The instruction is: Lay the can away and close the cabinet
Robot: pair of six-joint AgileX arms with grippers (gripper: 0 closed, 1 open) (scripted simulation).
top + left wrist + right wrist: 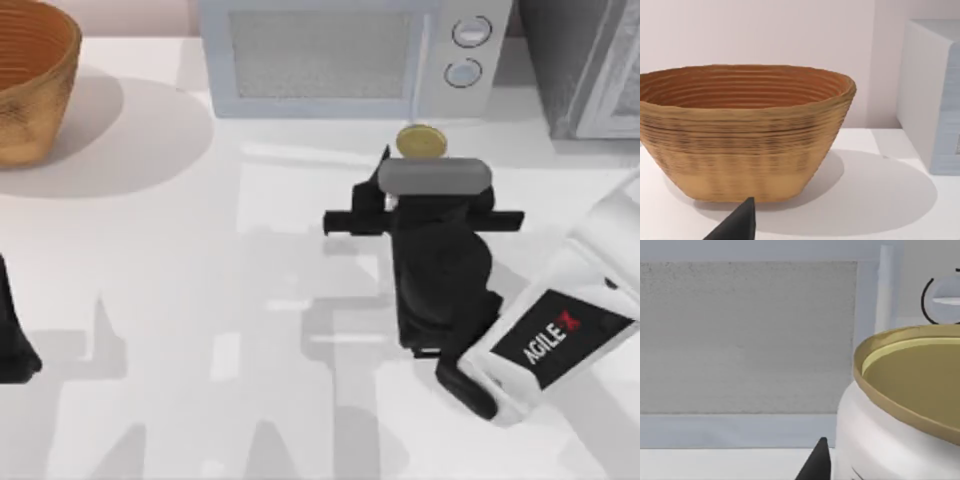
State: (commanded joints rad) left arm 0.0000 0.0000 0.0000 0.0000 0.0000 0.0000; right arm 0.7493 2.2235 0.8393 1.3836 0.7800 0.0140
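The can (421, 141), a small white cylinder with a dull gold top, stands upright just in front of the microwave. My right gripper (420, 160) reaches to it from the near side and is open, with one dark finger (385, 168) just beside the can's left. In the right wrist view the can (900, 405) looms close, and a fingertip (816, 462) sits beside its white wall with a thin gap. The cabinet (598, 70) shows as a grey and white corner at the back right. My left gripper (12, 340) is parked at the table's left edge.
A white microwave (350, 55) with two round knobs stands at the back centre, its door shut. A woven brown basket (25, 80) sits at the back left, and appears in the left wrist view as a basket (740, 135) behind a dark fingertip (740, 222).
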